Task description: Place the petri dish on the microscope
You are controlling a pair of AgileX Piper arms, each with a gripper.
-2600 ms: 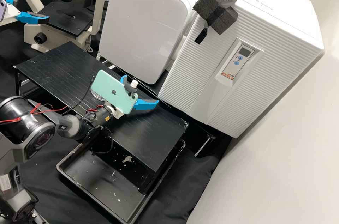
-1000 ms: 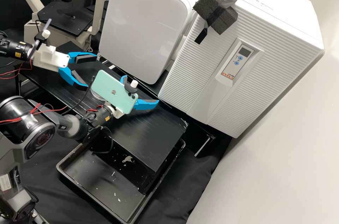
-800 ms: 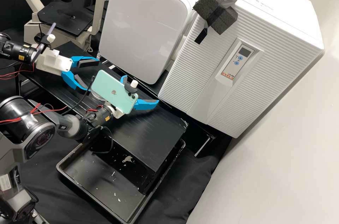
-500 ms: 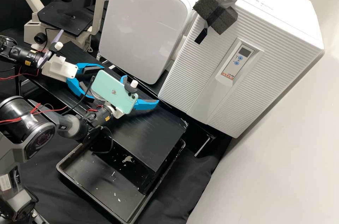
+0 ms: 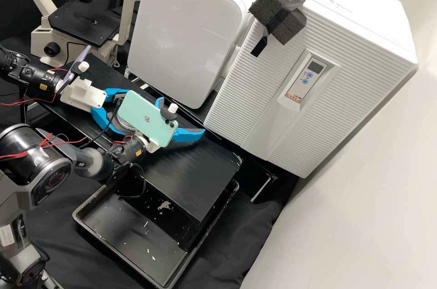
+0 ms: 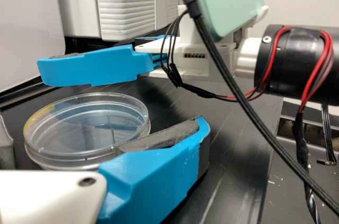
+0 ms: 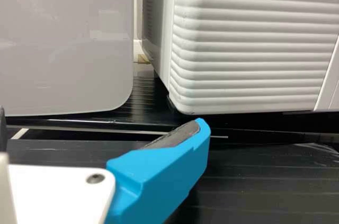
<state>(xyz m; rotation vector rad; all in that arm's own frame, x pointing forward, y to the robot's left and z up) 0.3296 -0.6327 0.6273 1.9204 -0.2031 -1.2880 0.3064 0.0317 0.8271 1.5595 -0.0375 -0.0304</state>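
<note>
**Left gripper (image 5: 126, 113) shifted toward 5 o'clock, to the petri dish (image 6: 85, 121).**

Its jaws: released, straddling the dish on the black rack (image 5: 200, 184), likely for a rim grip. Microscope (image 5: 84, 27) at dish's 11 o'clock. Right gripper (image 5: 183, 116), at 3, released, leaving access.

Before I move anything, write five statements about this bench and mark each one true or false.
1. The left gripper is open, with the petri dish between its fingers. True.
2. The petri dish rests on the microscope's stage. False: it is on the black platform.
3. The right gripper is clamped on the petri dish. False: it is open, with nothing between its fingers.
4. A pale green phone is mounted on the right arm. True.
5. The dark foam block lies in the black tray. False: it is on the ribbed white cabinet.
</note>
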